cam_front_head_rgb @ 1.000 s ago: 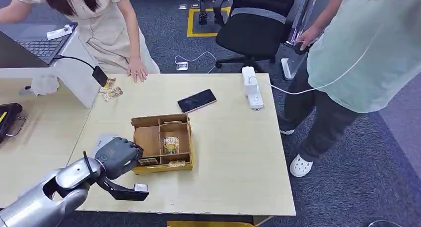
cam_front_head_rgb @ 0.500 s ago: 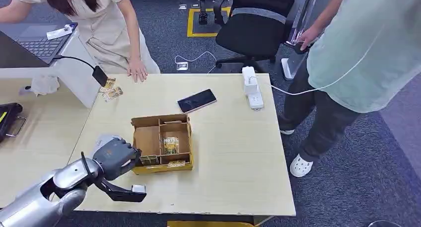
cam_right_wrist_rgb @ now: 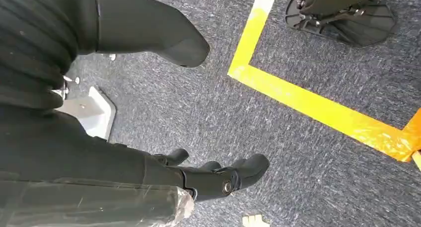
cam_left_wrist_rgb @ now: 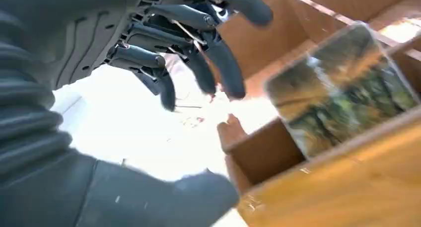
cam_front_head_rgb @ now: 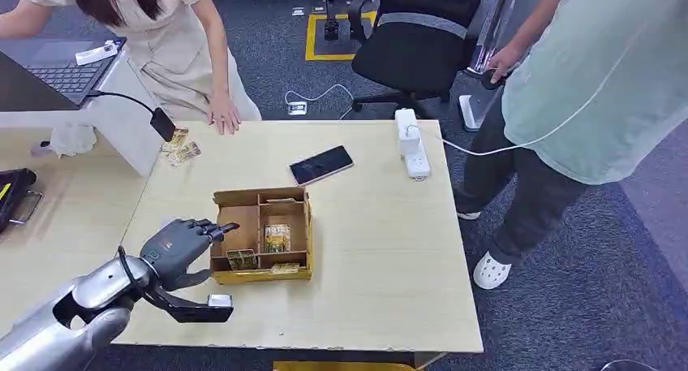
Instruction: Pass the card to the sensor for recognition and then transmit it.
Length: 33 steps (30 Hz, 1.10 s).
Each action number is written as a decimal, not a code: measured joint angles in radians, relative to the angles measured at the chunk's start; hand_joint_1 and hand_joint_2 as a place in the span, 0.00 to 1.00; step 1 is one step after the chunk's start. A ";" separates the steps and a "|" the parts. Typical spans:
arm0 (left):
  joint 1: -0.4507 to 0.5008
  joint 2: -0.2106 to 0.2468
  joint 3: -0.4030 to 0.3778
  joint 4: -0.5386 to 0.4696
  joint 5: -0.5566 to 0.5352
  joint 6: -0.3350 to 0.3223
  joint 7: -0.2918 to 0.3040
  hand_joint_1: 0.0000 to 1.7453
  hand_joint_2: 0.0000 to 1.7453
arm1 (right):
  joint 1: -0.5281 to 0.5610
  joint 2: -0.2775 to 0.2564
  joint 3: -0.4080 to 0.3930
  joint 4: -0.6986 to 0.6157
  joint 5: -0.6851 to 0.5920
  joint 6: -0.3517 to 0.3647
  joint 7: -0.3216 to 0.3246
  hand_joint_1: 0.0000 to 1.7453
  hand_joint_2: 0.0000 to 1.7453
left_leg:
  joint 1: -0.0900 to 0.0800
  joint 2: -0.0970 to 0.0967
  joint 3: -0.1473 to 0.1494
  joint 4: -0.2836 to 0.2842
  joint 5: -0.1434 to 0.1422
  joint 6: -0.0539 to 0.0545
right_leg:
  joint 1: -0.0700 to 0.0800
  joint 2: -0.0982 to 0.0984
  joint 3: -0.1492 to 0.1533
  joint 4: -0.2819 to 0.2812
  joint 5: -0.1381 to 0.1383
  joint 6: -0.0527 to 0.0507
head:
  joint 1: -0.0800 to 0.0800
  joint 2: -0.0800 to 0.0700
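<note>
Our left hand (cam_front_head_rgb: 180, 245) with fingers spread and empty, just beside the brown divided cardboard box (cam_front_head_rgb: 261, 233), our right hand (cam_right_wrist_rgb: 218, 180) loosely uncurled over carpet.

Even bright room light, blurred left wrist view, blown-out whites

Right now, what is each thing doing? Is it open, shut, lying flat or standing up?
Left hand: open, fingers spread beside the box.
Right hand: open, hanging over the floor.
Cardboard box: open on top, with compartments.
Card: leaning up in a compartment.
Phone: flat, screen dark.
Laptop: open.
</note>
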 joint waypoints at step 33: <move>0.022 0.143 0.133 -0.269 0.117 -0.115 -0.109 0.00 1.00 | 0.002 0.000 0.000 0.000 -0.018 -0.008 -0.016 0.00 1.00 | 0.000 0.000 0.000 0.000 0.000 0.000 | 0.000 0.000 0.000 0.000 0.000 0.000 | 0.000 0.000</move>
